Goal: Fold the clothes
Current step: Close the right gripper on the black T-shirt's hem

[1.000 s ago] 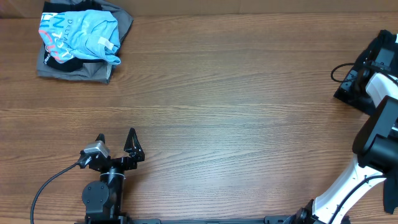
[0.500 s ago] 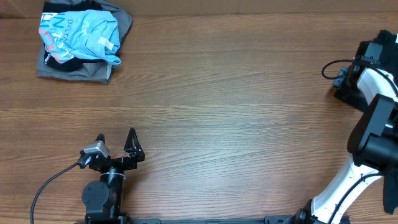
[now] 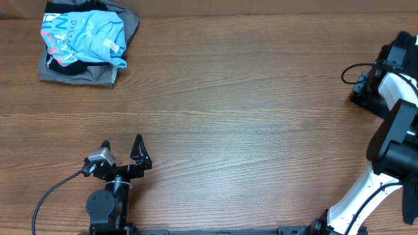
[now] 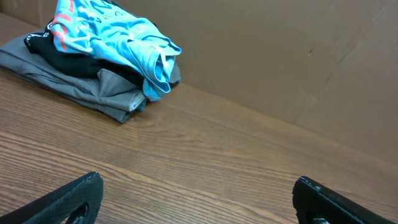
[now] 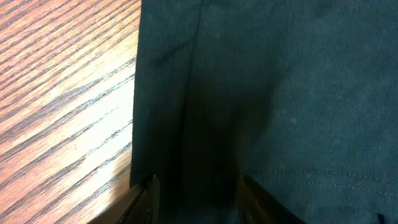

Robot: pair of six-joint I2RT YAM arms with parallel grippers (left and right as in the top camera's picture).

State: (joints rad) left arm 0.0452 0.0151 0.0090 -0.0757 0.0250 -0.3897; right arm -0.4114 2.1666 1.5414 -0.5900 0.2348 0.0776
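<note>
The black T-shirt (image 5: pixel 280 93) is lying at the right edge of the wooden table (image 3: pixel 228 98), under the right arm, and is filling most of the right wrist view. The right gripper (image 5: pixel 198 194) is pressing close on it with narrowly parted fingers and cloth between them, though a true pinch cannot be told. The left gripper (image 3: pixel 121 145) is sitting at the near left with fingers spread wide and holding nothing, facing a light blue shirt (image 3: pixel 85 32) heaped on a grey garment (image 3: pixel 78 72) in the far left corner.
</note>
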